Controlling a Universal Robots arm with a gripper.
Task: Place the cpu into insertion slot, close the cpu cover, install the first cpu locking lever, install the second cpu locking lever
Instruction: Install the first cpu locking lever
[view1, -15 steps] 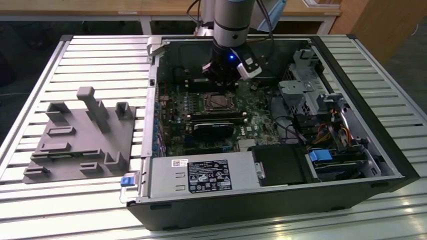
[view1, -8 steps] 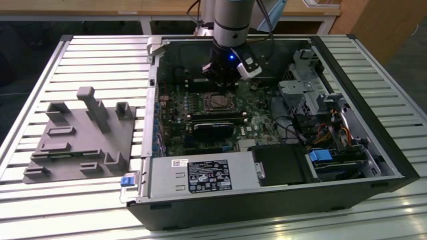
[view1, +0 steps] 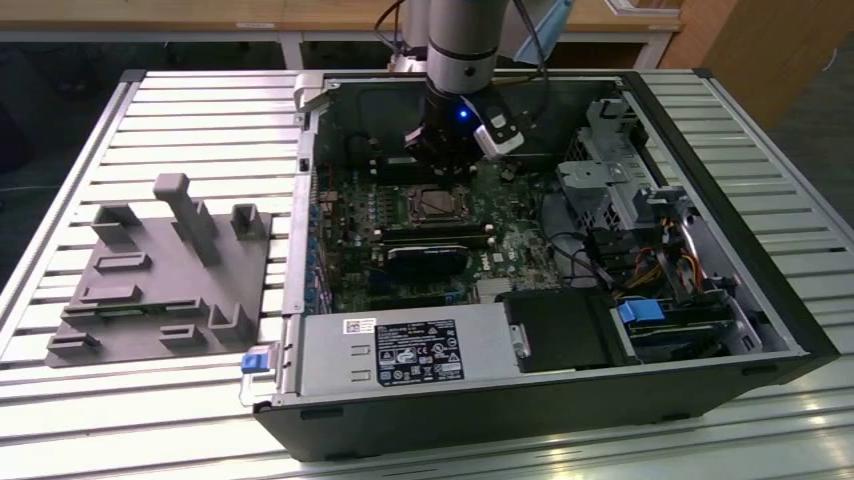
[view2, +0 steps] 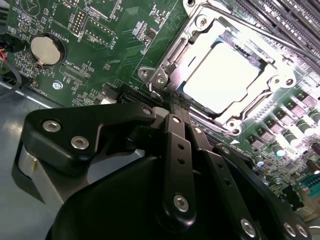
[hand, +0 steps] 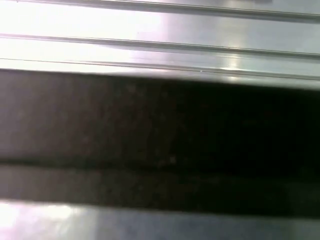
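One cpu (view2: 222, 75) sits seated in the insertion slot (view1: 437, 204) on the green circuit board (view2: 100, 50), with the cpu cover (view2: 200, 42) lying down flat around it in the second wrist view. My hand (view2: 172, 102) is drawn closed, fingertips together and holding nothing, just at the socket's edge, toward 7 o'clock from the chip in that view. Seen in the exterior view, I hang over the open computer case (view1: 747, 300) on the slatted bench (view1: 174, 110), toward 12 o'clock from the slot.

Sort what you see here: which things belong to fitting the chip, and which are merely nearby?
Job: cpu; cpu cover; gripper.

Nearby: power supply box; grey fixture block; coin battery; blue clip.
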